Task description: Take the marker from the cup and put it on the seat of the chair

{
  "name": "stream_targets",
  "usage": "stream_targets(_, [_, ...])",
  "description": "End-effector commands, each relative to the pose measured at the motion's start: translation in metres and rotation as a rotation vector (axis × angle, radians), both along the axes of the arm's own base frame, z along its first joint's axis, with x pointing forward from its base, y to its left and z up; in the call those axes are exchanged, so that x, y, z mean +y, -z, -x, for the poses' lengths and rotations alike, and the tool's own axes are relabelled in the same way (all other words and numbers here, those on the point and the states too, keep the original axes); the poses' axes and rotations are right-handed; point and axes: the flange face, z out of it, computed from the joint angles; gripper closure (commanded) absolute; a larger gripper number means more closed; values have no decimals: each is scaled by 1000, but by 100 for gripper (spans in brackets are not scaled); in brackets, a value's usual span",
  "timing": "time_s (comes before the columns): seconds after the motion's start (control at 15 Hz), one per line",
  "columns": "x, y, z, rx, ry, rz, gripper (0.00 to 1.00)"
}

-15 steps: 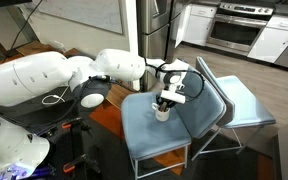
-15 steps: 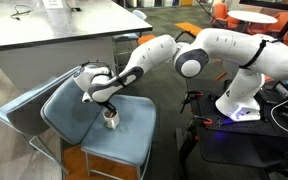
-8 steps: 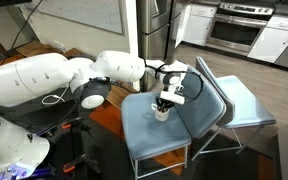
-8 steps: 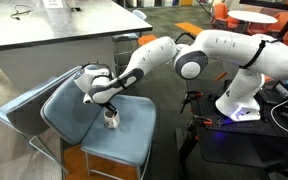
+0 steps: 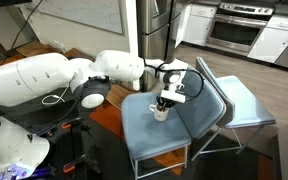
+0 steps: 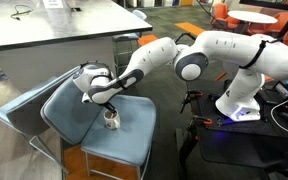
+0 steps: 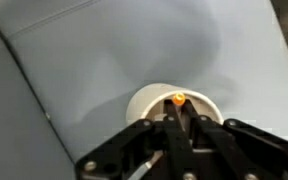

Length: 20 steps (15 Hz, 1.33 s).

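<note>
White cup (image 7: 149,103) stands on the chair (image 5: 144,135), our tabletop (image 6: 126,140), clear of its edges; our claw (image 7: 180,120) pinches the marker (image 7: 178,98) inside. We fear a slanted lift could topple the cup.

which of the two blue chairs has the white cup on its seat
The chair under the gripper; the cup stands on its seat. The other chair stands behind its backrest.

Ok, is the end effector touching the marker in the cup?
Cannot tell. In the wrist view the end effector straddles the marker above the cup, but blur hides contact or gap.
</note>
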Motion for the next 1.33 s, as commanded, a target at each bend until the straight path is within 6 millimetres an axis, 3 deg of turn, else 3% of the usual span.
stream_targets(0.0, [-3, -14, -5, -11, 15, 32, 97])
stream_targets(0.33, [-22, -36, -11, -15, 33, 0, 97])
stream_targets(0.87, [-68, -70, -21, -80, 128, -90, 97])
stream_targets(1.27, [-93, -97, -17, -78, 120, -152, 97])
